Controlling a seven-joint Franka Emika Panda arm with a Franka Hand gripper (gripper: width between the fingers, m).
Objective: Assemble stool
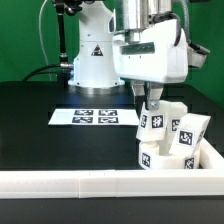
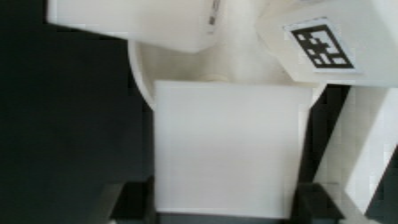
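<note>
The claw (image 1: 152, 97) is closed on a white stool leg (image 1: 153, 117), its fingers pinching the top of the leg from both sides. In the wrist view the leg (image 2: 228, 145) fills the middle of the picture as a plain white block, with the dark fingertips (image 2: 331, 200) at its lower edge on either side.

No brand or writing can be read. The only markings are black-and-white square tags: two on the held leg, others on the parts beside it, four on the marker board (image 1: 94, 116), and a black triangle sign on the robot's white base (image 1: 92, 60). A tag on a neighbouring part (image 2: 326, 47) shows in the wrist view.

The arm comes down from the top of the exterior view, its wrist pointing straight down over the exterior view's right side of the black desk (image 1: 40, 125).

The held leg stands upright directly under the claw, in a tight cluster with the other legs (image 1: 188, 135), which lean just beside it and seem to touch it. The cluster sits in the corner of the white rail (image 1: 90, 182) that runs along the front.
</note>
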